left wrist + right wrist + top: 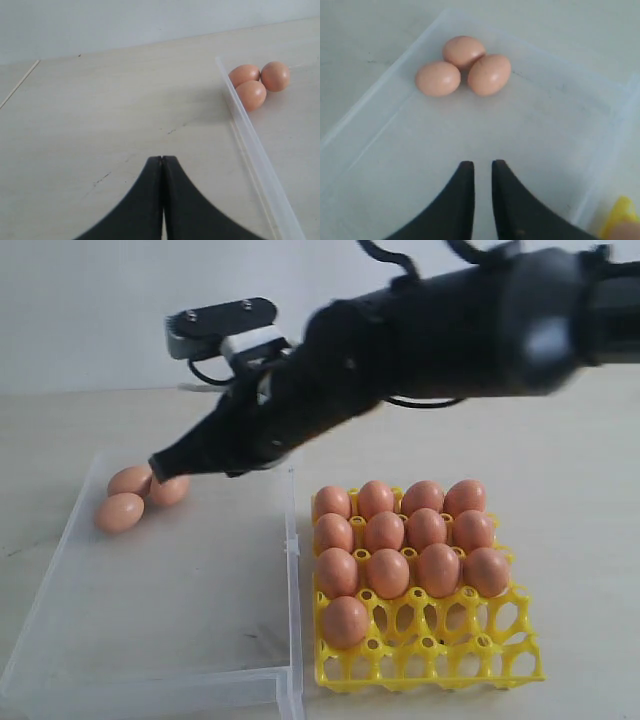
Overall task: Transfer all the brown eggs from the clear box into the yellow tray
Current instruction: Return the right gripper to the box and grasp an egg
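The clear box (pixel 170 590) lies on the bench (pixel 560 460), its near corner at the front of the exterior view. The yellow tray (pixel 440 660) sits just beside the box, on that view's right. Thirteen brown eggs (pixel 387 573) fill tray cups. Three more (pixel 120 512) lie touching in the box's far left corner. The right end effector (pixel 482 165) hangs over the box near those three, fingers narrowly apart and empty. The left end effector (pixel 162 159) is pressed together over bare bench outside the box.
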Tool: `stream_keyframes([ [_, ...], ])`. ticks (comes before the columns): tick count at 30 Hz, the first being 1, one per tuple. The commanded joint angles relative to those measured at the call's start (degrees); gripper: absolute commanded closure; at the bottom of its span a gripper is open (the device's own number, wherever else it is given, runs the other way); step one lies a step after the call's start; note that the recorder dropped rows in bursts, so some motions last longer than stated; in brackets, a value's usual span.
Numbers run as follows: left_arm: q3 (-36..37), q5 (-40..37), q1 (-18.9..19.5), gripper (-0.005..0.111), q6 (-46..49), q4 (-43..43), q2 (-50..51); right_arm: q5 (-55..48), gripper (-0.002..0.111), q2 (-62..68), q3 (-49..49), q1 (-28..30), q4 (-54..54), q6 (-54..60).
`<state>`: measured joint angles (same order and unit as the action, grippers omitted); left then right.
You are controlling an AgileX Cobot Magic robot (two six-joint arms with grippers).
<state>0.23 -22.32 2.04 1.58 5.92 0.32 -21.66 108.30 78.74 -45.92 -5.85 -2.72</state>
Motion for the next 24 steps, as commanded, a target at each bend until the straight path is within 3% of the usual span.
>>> stream_keyframes([
  [1, -0.23, 0.52, -0.33, 0.107, -0.26, -0.14, -0.32, -3.25, 0.061, 12.32, 16.12, -0.06, -3.55, -1.53],
  [3, -0.23, 0.52, -0.33, 0.107, -0.26, -0.14, -0.32, -3.64, 0.046, 17.26, 22.47, 0.05, -3.68, -7.1],
  [5, -0.23, 0.52, -0.33, 0.107, -0.26, -0.14, -0.32, -4.85, 0.04, 22.41, 29.07, 0.05, -3.9, -11.05],
  [14, -0.23, 0.52, -0.33, 0.107, -0.26, -0.14, -0.32, -14.48, 0.041, 37.19, 48.42, 0.89, 1.98, -18.53],
  [24, -0.23, 0.52, -0.33, 0.107, -0.26, -0.14, -0.32, -14.87, 0.041, 39.62, 50.97, 1.23, 6.9, -21.51],
])
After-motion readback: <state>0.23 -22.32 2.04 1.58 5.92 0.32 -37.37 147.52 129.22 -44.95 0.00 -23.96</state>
